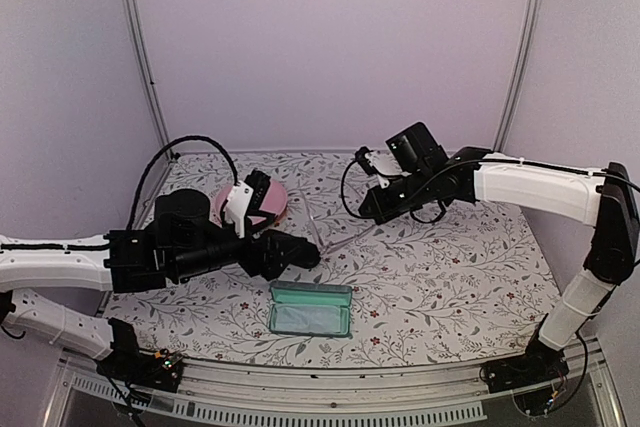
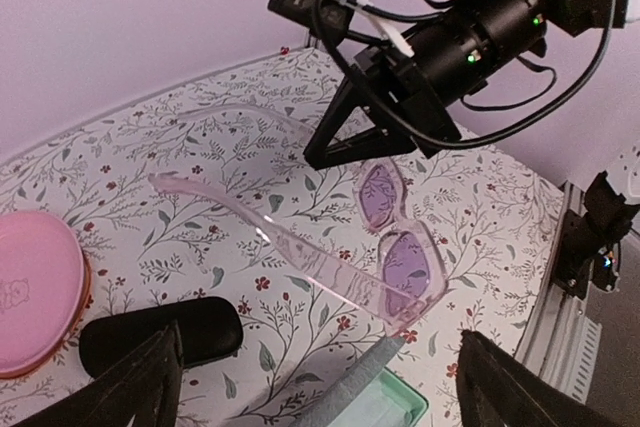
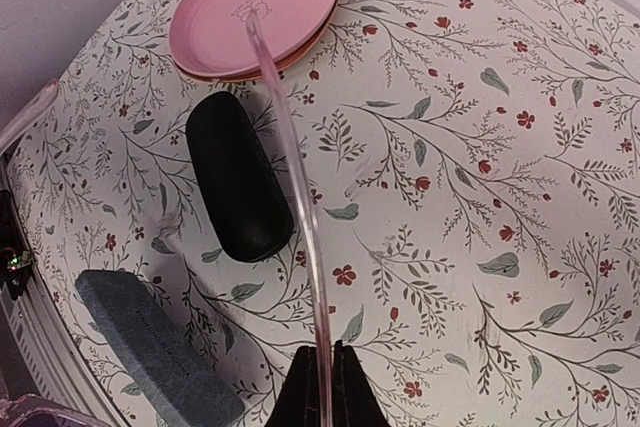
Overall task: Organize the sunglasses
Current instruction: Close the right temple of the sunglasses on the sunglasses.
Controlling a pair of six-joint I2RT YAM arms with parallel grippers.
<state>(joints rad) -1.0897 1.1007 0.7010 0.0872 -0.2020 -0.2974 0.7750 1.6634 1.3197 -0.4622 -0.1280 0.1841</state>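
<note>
The sunglasses [image 2: 402,265] have a pale translucent pink frame and purple lenses, and they hang a little above the flowered table with their arms unfolded. My right gripper [image 3: 331,379] is shut on one thin temple arm [image 3: 290,167], seen from the left wrist as black fingers [image 2: 352,137] behind the lenses. My left gripper [image 2: 320,397] is open, its two fingers wide apart on either side just short of the near lens. From above, the left gripper [image 1: 300,252] sits mid-table and the right gripper [image 1: 368,215] is just beyond it.
An open grey-blue case [image 1: 310,309] with a green lining lies near the front edge, below the sunglasses. A black oval case [image 3: 235,177] lies shut beside a pink plate [image 3: 255,7] at the back left. The table [image 1: 450,277] has a flowered cover.
</note>
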